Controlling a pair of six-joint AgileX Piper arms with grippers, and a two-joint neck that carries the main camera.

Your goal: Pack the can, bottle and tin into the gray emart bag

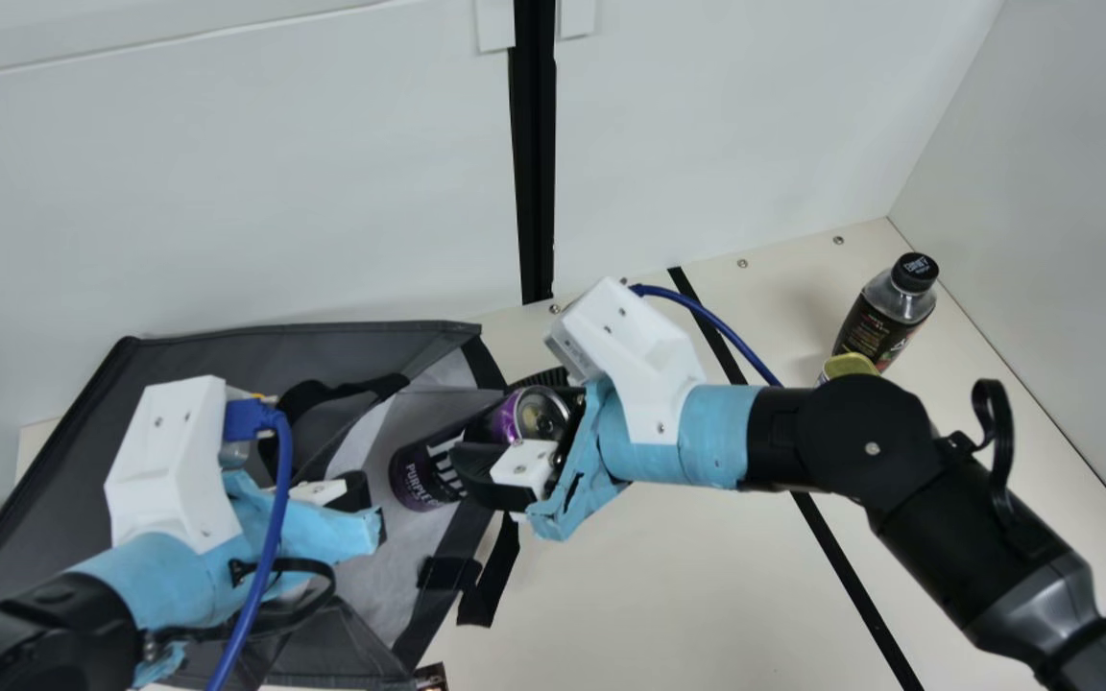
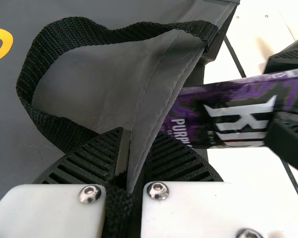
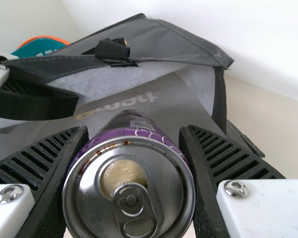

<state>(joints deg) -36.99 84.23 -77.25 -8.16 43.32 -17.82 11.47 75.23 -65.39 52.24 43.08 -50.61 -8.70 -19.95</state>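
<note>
Gray emart bag (image 1: pixel 217 353): Although it lies slumped on its side on the cream table (image 1: pixel 668 585), its mouth gapes toward my right arm; I count 0 of the 3 items fully packed, with the 1st on its way in.
Right gripper (image 3: pixel 134 130): grasping the can around its sides, near the lid end, at the bag's mouth; I judge I need to feed it deeper before I let go.
Left gripper (image 2: pixel 139 141): clenched on the bag's fabric edge, beside the black strap (image 2: pixel 34 84); that hold looks meant to keep the mouth open for me, and a slip could let the flap sag onto the can.
Bottle (image 1: pixel 877 326): standing upright at the far right of the table, well apart from the bag; I have its whole trip left to do.
Can (image 1: pixel 423 470): purple and black, tilted, base leading past the edge of the flap; I'd call this item partly done, though I can't tell how deep its base sits.
Tin (image 1: pixel 851 364): yellow-topped, just beside the bottle, partly hidden behind my right arm; also left to pack.
</note>
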